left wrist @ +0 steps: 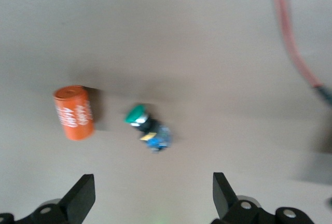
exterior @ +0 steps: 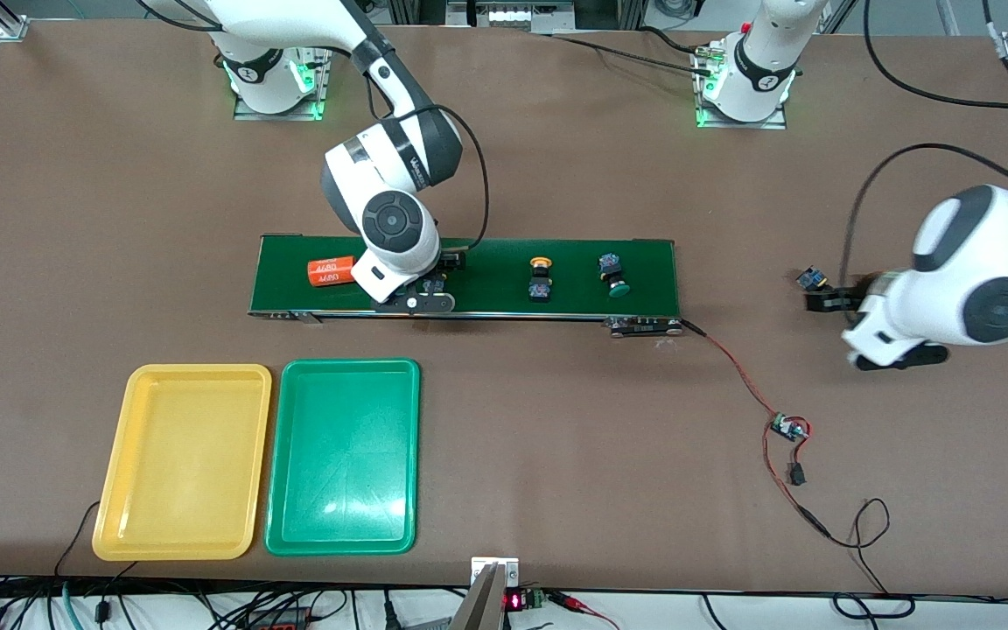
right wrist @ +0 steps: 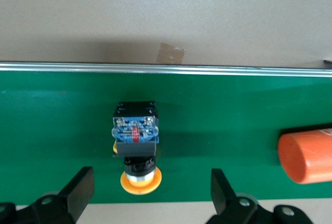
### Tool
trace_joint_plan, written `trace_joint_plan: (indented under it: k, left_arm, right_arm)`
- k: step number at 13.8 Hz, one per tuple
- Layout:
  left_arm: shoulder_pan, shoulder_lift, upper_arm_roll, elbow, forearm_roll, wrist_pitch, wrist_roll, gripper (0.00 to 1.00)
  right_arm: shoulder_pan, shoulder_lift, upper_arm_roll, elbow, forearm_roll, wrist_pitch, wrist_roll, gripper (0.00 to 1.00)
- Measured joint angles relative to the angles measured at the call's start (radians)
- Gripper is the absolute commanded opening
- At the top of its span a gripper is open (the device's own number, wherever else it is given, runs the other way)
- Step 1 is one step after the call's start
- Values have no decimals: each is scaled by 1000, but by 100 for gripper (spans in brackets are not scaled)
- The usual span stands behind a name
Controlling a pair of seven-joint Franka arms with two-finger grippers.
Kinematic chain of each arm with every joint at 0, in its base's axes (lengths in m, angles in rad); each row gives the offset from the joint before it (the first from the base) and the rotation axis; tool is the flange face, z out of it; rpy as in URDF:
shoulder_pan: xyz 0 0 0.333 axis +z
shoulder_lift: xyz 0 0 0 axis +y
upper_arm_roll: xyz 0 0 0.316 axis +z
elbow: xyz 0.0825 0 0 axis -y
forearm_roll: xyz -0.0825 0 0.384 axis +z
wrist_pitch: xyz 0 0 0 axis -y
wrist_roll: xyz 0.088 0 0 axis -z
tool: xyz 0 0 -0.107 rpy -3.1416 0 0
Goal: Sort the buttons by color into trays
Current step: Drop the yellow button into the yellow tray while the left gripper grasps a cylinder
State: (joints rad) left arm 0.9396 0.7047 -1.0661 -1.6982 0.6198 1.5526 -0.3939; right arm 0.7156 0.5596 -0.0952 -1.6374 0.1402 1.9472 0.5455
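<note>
My right gripper point(right wrist: 150, 182) is open, low over the dark green belt point(exterior: 486, 302), its fingers either side of a yellow-capped button point(right wrist: 136, 146) lying on its side. In the front view this gripper point(exterior: 434, 282) covers that button. A second yellow-capped button point(exterior: 541, 280) and a green-capped button point(exterior: 613, 276) lie farther along the belt toward the left arm's end. My left gripper point(left wrist: 153, 187) is open over the bare table past the belt's end, close to another green-capped button point(left wrist: 148, 128), which also shows in the front view point(exterior: 810, 278). The yellow tray point(exterior: 182, 461) and green tray point(exterior: 344, 457) are empty.
An orange cylinder marked 4680 point(exterior: 331, 270) lies on the belt beside my right gripper. Another orange cylinder point(left wrist: 74, 112) lies on the table beside the green-capped button near my left gripper. A red wire point(exterior: 745, 376) runs from the belt to a small circuit board point(exterior: 788, 429).
</note>
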Motion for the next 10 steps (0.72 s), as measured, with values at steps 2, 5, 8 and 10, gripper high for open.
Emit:
trace_joint_plan:
  k: [2, 5, 8, 10]
  left_arm:
    - [32, 3, 74, -2, 2, 17, 122, 100]
    - [66, 18, 175, -28, 3, 124, 278, 100]
    - [104, 34, 226, -72, 37, 247, 363, 100]
    - [116, 36, 255, -142, 88, 355, 368, 94]
  right_arm:
    - [0, 27, 0, 0, 0, 26, 2, 84]
    - [0, 48, 0, 0, 0, 32, 5, 35]
    - [-4, 49, -5, 1, 0, 32, 38, 23]
    - [-9, 48, -9, 2, 1, 28, 46, 18]
